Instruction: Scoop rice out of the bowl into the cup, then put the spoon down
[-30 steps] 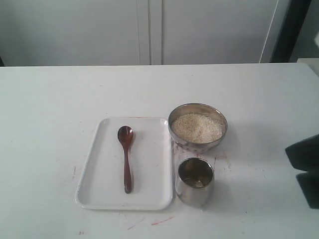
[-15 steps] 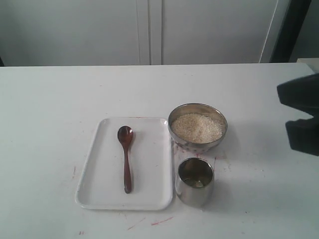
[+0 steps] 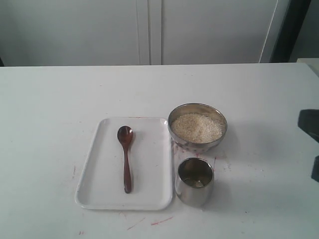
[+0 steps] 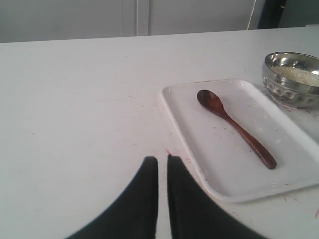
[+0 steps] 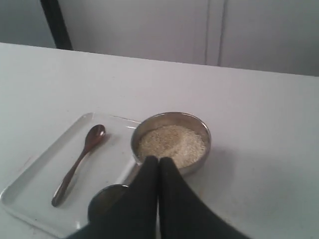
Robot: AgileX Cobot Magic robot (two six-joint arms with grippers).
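The spoon (image 3: 125, 159) lies lengthwise on a white tray (image 3: 152, 164), head away from the table's front edge. Right of the tray stands the bowl (image 3: 197, 142) holding the rice (image 3: 197, 127), and the cup (image 3: 195, 189) stands just in front of it with a few grains inside. My right gripper (image 5: 158, 159) is shut and empty, hovering well to the right of the bowl (image 5: 149, 124), rice (image 5: 172, 144) and cup (image 5: 104, 199). A dark part of the right arm (image 3: 310, 124) shows at the right edge. My left gripper (image 4: 162, 159) is slightly open and empty, low over the table, left of the tray (image 4: 224, 164) and spoon (image 4: 234, 127).
White cabinet doors (image 3: 149, 30) close off the far side of the white table (image 3: 50, 124). A dark upright post (image 3: 286, 30) stands at the back right. Faint red marks (image 3: 162, 220) show near the tray's front edge.
The dark right arm at the exterior view's right edge rose, then dropped and drew back toward the edge. Spoon, bowl, cup and tray have not moved.
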